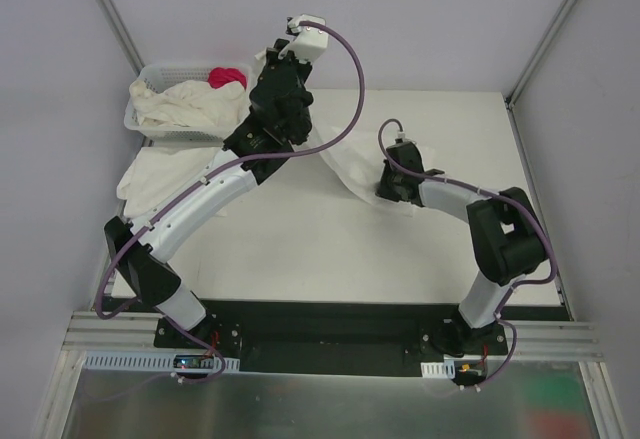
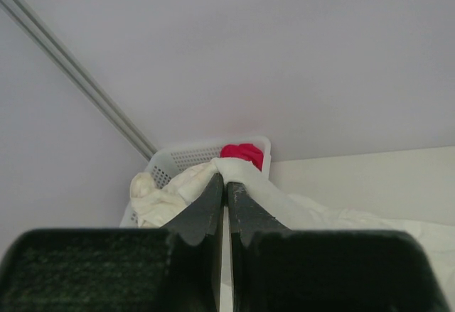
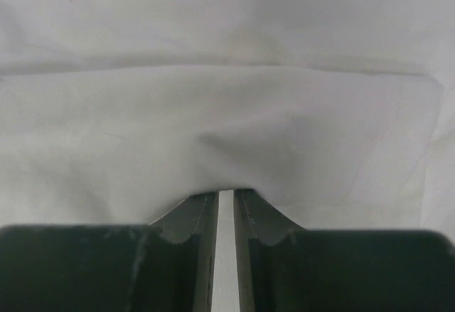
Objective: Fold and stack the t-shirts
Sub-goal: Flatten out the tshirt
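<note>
Two claws, one held t-shirt between them. Left gripper raised high, jaws pressed together on a fold of white cloth. Right gripper low over the table, nipping a thin pinch of the same fabric. Gripped at two heights, most likely to draw the slack sheet out (the better to lay it flat for folding). Draped from the upper pinch down across the table's middle.

Counted:
- One shirt in hand.
- One second t-shirt spread at the table's left edge, partly under the left arm. Folded or not, cannot tell.
- One cream heap of t-shirts in the basket, number not to be made out.
- One basket, at the far left corner.
- One pink-red cloth in it, at the back.
</note>
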Motion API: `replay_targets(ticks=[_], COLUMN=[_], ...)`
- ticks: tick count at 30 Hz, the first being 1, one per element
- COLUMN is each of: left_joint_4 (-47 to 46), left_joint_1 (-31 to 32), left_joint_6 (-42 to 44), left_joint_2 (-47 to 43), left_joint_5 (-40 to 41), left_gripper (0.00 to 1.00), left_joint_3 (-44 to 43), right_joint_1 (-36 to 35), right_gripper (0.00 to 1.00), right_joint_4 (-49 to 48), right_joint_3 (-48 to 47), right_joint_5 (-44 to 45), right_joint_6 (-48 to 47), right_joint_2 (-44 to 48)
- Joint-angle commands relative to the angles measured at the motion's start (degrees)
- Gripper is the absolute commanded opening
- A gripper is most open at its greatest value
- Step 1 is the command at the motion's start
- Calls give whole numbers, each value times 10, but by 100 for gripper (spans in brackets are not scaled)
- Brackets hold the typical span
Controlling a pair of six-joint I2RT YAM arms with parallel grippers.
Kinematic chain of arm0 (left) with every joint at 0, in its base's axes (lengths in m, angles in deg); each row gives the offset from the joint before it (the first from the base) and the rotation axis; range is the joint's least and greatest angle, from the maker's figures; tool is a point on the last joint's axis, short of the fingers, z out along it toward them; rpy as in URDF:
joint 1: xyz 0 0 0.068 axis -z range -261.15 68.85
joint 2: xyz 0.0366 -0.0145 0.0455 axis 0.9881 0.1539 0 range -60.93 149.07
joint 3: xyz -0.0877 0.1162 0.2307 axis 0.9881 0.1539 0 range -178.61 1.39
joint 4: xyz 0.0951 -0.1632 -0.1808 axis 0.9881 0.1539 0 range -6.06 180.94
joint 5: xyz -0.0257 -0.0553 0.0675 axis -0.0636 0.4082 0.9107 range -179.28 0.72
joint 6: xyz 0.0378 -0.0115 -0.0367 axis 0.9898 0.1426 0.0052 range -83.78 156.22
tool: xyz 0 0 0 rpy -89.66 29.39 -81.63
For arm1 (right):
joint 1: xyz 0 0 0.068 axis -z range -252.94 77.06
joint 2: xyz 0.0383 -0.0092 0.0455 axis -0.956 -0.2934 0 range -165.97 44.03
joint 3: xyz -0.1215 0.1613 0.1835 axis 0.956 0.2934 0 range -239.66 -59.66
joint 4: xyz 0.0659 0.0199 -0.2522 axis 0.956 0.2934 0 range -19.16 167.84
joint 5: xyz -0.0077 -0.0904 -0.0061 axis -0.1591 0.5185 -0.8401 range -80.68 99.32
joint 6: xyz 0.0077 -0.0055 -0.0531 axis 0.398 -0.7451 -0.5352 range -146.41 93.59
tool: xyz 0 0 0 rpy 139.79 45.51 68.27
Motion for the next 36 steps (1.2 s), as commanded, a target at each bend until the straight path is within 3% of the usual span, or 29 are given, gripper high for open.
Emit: replay_targets(ticks=[1,23,36], left_joint_4=[-32,-25,-25], left_joint_1=[-3,-4,-4], left_joint_6=[-7,-36,-41], left_joint_2=[-39,-50,-44], left_joint_5=[-5,1,-1], left_gripper=[0,0,0], left_joint_3=[14,69,75], right_joint_1=[19,114,123], right_gripper=[17,20,33], right_joint_4=[-11,2,16], right_joint_3=[-24,-159,-113], right_joint_5=[26,60,60], right_joint_6=[0,-40,-48], right_joint_2=[-3,-120,-75])
